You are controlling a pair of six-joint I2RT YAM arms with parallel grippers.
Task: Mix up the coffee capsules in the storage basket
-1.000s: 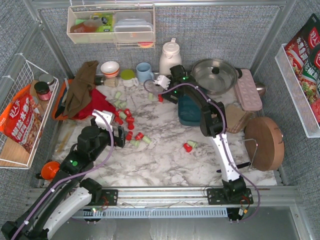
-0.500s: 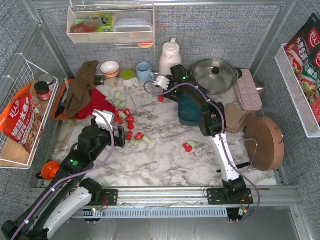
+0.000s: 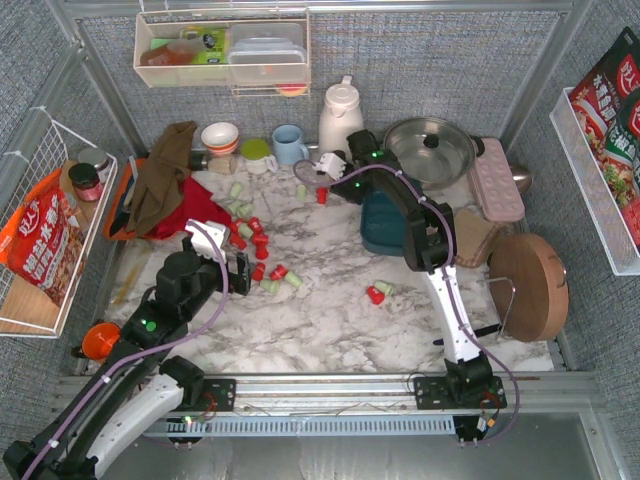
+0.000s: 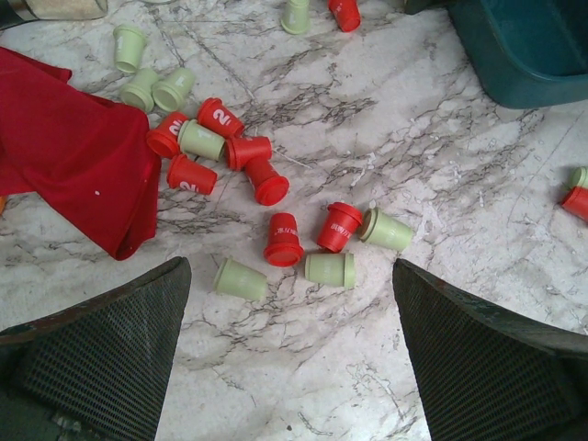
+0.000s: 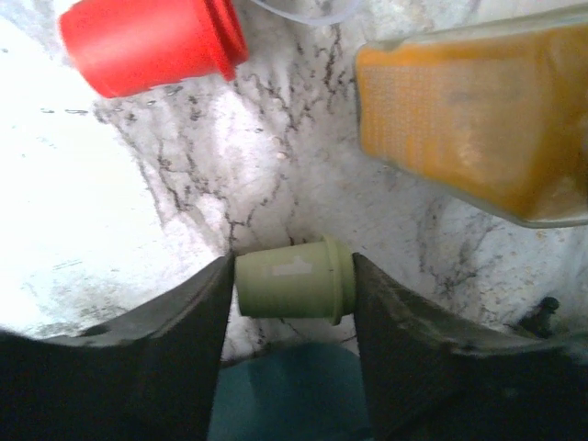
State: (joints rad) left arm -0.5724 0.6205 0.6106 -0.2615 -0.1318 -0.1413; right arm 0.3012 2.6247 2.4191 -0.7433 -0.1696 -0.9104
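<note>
Red and pale green coffee capsules (image 3: 255,238) lie scattered on the marble left of centre, and one red and one green capsule (image 3: 378,291) sit further right. The dark teal storage basket (image 3: 380,225) stands behind centre, its corner (image 4: 524,46) showing in the left wrist view. My right gripper (image 3: 318,178) reaches to the back left of the basket. Its jaws touch both ends of a green capsule (image 5: 294,278) lying on the marble, with a red capsule (image 5: 147,46) just beyond. My left gripper (image 4: 289,358) hovers open and empty over the marble, near a green capsule (image 4: 241,278) and a red capsule (image 4: 284,241).
A red cloth (image 3: 185,215) and a brown cloth (image 3: 165,175) lie at the left. A white kettle (image 3: 340,110), blue mug (image 3: 290,143), lidded pot (image 3: 430,148) and pink tray (image 3: 497,178) line the back. A round wooden board (image 3: 530,285) stands at right. An orange-filled container (image 5: 478,119) lies beside the right gripper.
The right gripper's jaws have closed in onto the green capsule, and the wrist has shifted slightly right. The left arm has not moved.
</note>
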